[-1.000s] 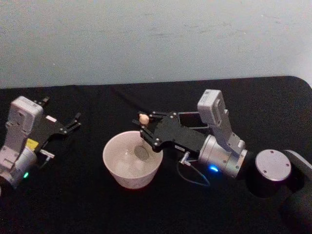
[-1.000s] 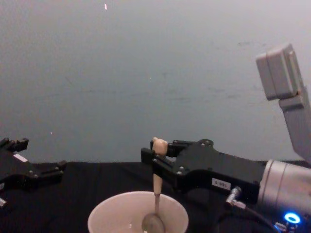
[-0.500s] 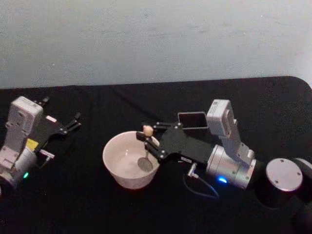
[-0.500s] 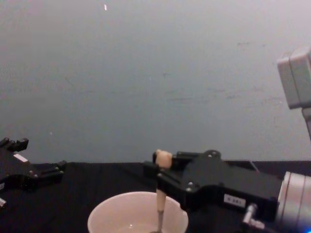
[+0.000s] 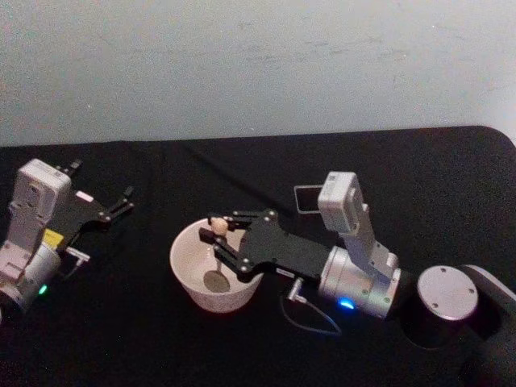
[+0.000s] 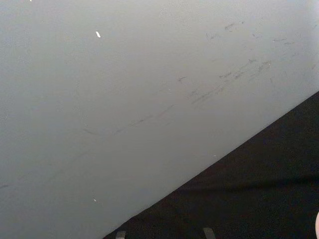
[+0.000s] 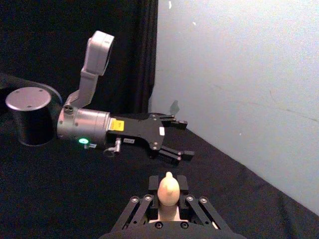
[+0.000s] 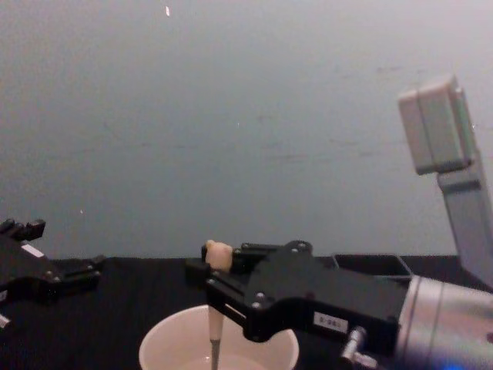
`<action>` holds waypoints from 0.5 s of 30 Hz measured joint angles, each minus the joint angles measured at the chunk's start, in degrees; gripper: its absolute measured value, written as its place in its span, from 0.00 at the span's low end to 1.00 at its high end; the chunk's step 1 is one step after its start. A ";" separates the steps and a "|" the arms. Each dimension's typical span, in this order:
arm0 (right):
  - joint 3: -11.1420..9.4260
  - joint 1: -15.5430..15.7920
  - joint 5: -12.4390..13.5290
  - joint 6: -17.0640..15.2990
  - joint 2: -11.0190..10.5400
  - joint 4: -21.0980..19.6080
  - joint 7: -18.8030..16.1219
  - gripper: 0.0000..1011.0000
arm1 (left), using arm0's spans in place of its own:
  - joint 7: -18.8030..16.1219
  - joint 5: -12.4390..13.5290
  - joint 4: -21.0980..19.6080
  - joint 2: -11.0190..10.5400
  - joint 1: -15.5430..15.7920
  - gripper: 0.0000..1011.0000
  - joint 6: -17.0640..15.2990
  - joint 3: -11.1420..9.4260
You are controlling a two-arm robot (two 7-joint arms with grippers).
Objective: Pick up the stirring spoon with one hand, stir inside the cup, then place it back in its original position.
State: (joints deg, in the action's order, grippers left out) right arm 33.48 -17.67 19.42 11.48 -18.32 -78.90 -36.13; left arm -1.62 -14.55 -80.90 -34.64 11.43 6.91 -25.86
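At the middle of the tabletop (image 5: 121, 339) | my right pincer (image 5: 217, 235) clamped on the spoon (image 5: 214, 260), upright in the cup (image 5: 182, 271) | my left pincer (image 5: 122, 203) apart, near left edge

Head view: set high, aimed forward and down; most of the black table (image 5: 451, 161) is taken in from afar.
Chest view: set low, aimed level across the table; the cup (image 8: 166, 348) is seen near, side-on.
Left wrist view: aimed at the wall (image 6: 124, 74) and the table edge.
Right wrist view: aimed over the right gripper (image 7: 168, 185) and the stirring spoon (image 7: 168, 193), both close, toward the left gripper (image 7: 183, 139) farther off.
Shared: the cup and both grippers are covered by the head and chest views.
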 joint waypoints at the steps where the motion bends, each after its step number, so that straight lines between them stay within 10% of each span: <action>1: 0.05 -0.18 -0.07 0.05 0.21 0.28 0.09 0.21 | 0.00 0.00 0.00 0.00 0.00 0.99 0.00 0.00; 15: -0.97 -3.67 -1.51 1.08 3.19 5.75 2.67 0.21 | 0.00 0.00 0.00 0.00 0.00 0.99 0.00 0.00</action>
State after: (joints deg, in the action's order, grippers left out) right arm 32.51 -21.34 17.91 12.56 -15.13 -73.14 -33.46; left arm -1.62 -14.55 -80.90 -34.65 11.43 6.91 -25.86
